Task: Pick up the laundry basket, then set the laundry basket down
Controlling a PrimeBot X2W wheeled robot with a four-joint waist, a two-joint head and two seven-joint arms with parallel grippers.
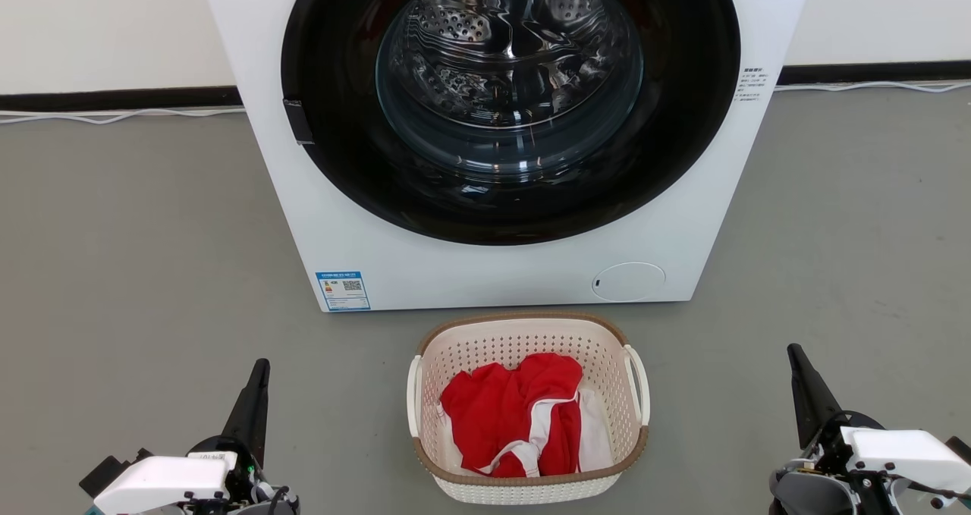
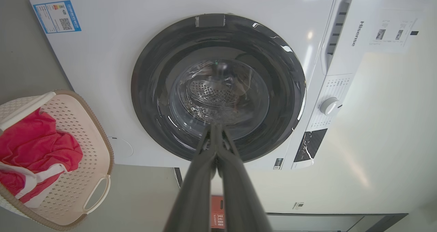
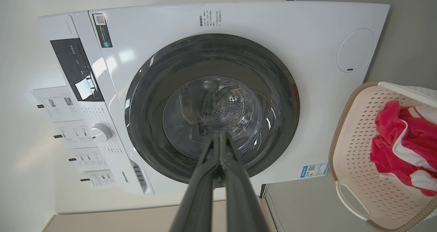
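Observation:
The laundry basket (image 1: 523, 333) stands on the grey floor just in front of the washing machine, cream-white and perforated with a brown rim and a white handle on each side. Red and white clothes (image 1: 516, 412) lie inside it. The basket also shows at the left of the left wrist view (image 2: 92, 129) and at the right of the right wrist view (image 3: 355, 143). My left gripper (image 1: 262, 365) is shut, low at the left, well apart from the basket. My right gripper (image 1: 793, 350) is shut at the lower right, equally clear of it. Both hold nothing.
A white front-loading washing machine (image 1: 425, 265) with a closed round glass door (image 1: 508, 83) stands right behind the basket. White cables (image 1: 114, 115) run along the wall's black skirting. Open grey floor lies to both sides of the basket.

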